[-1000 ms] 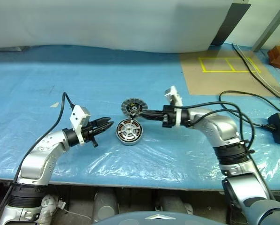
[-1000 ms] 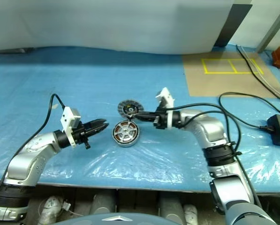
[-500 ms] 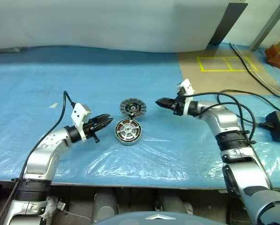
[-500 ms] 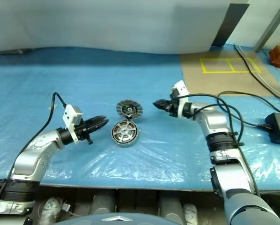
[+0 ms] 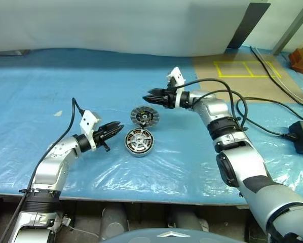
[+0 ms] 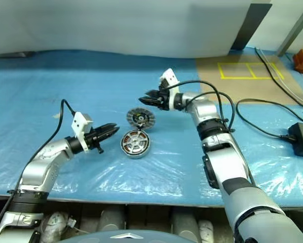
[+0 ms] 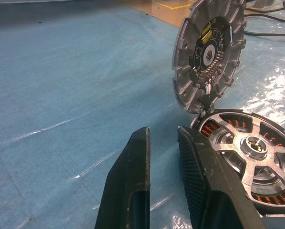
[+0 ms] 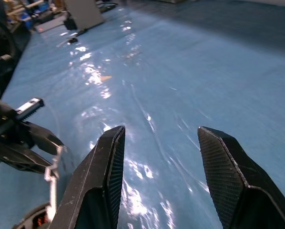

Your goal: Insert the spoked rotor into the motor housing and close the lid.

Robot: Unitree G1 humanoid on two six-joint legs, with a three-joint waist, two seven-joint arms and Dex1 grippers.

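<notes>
- Blue plastic sheet [image 5: 50, 86]: covers the tabletop; wrinkled and glossy along the near edge.
- Brown cardboard panel [image 5: 232, 86]: lies on the sheet at the far right corner and bears a yellow tape rectangle [image 5: 247, 69].
- Black cables [image 5: 273, 109]: trail across the sheet's right side to a black power brick [image 5: 302, 136] at the right edge.
- Motor housing [image 5: 139, 142]: lies flat near the sheet's middle, towards the near edge; copper windings show between the spokes of the spoked rotor [image 7: 253, 147], which sits inside it.
- Lid [image 5: 144, 116]: stands tilted up on edge, touching the housing's far rim, ribbed face and dark centre open to view.
- Left gripper [image 5: 114, 131]: just left of the housing, pointing at it; fingers a narrow gap apart, holding nothing.
- Right gripper [image 5: 152, 97]: above the sheet, just beyond the lid, pointing left; fingers spread wide, empty.
</notes>
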